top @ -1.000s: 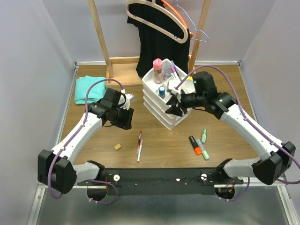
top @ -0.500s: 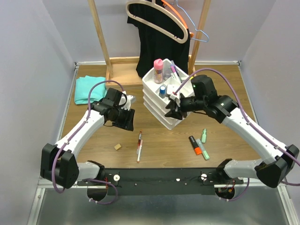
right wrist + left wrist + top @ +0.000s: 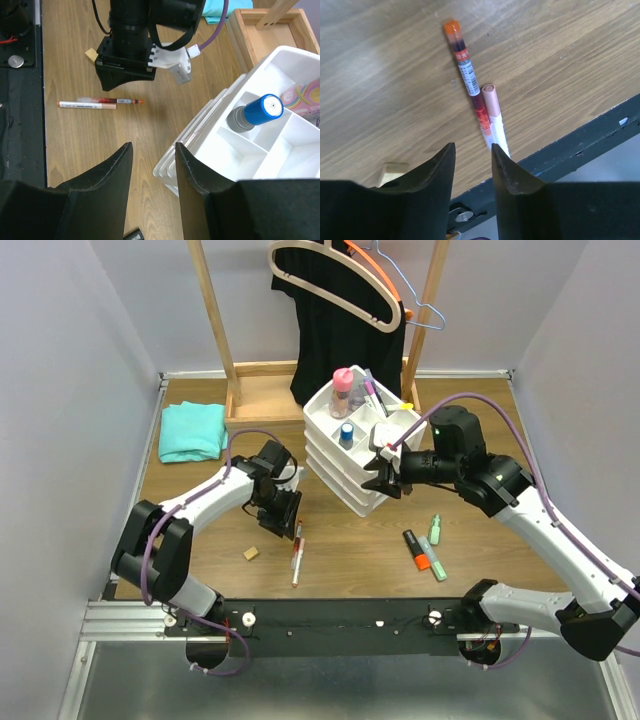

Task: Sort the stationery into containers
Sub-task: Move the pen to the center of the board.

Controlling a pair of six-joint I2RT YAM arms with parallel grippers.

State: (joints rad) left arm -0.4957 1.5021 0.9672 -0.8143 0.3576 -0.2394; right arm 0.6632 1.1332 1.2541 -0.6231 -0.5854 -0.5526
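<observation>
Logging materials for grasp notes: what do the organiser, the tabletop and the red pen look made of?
Organiser: smooth white plastic, moulded rounded edges. Tabletop: matt wood or wood-look laminate, visible grain. Red pen: seemingly clear plastic barrel, red showing through.

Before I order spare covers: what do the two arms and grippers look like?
The left arm and right arm have white shells with black joint housings, and a purple cable loops along each. The left gripper and right gripper are black, each with two curved, tapered fingers.
</observation>
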